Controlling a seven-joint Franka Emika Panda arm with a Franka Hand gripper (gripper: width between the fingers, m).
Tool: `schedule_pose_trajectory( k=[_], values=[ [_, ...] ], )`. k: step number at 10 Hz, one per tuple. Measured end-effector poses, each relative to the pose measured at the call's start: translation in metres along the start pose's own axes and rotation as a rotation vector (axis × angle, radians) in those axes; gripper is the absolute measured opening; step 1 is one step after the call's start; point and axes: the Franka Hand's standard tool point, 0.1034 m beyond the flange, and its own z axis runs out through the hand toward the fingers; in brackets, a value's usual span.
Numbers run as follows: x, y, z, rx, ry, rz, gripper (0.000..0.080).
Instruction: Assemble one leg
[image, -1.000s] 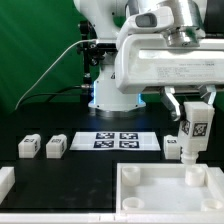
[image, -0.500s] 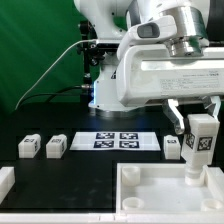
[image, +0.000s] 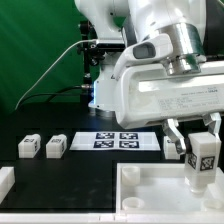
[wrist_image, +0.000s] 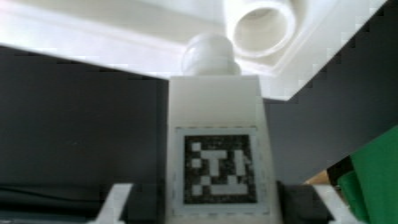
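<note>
My gripper (image: 203, 128) is shut on a white leg (image: 203, 160) with a black-and-white tag, held upright with its lower tip just over the rim of the large white tray-like part (image: 150, 190) at the exterior view's right. In the wrist view the leg (wrist_image: 217, 140) fills the middle between my two fingers (wrist_image: 137, 205), and its rounded tip points close to a round socket (wrist_image: 263, 27) in the tray part's corner. Two more legs (image: 28, 146) (image: 55, 147) stand on the table at the exterior view's left, and another leg (image: 172, 147) stands behind my held one.
The marker board (image: 116, 141) lies flat on the black table in the middle. A white block (image: 5, 180) sits at the exterior view's left edge. The robot's base (image: 112, 90) stands behind the board, before a green backdrop.
My gripper with the leg has moved well down and slightly toward the exterior view's right, bringing the leg's tip closer to the tray part's corner.
</note>
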Motion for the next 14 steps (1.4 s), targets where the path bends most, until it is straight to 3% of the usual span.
schedule_pose_trajectory(
  k=[3, 14],
  values=[
    [-0.005, -0.017, 0.007, 0.018, -0.01, -0.01, 0.0292],
    [-0.01, -0.011, 0.021, 0.008, 0.027, 0.007, 0.0294]
  ],
)
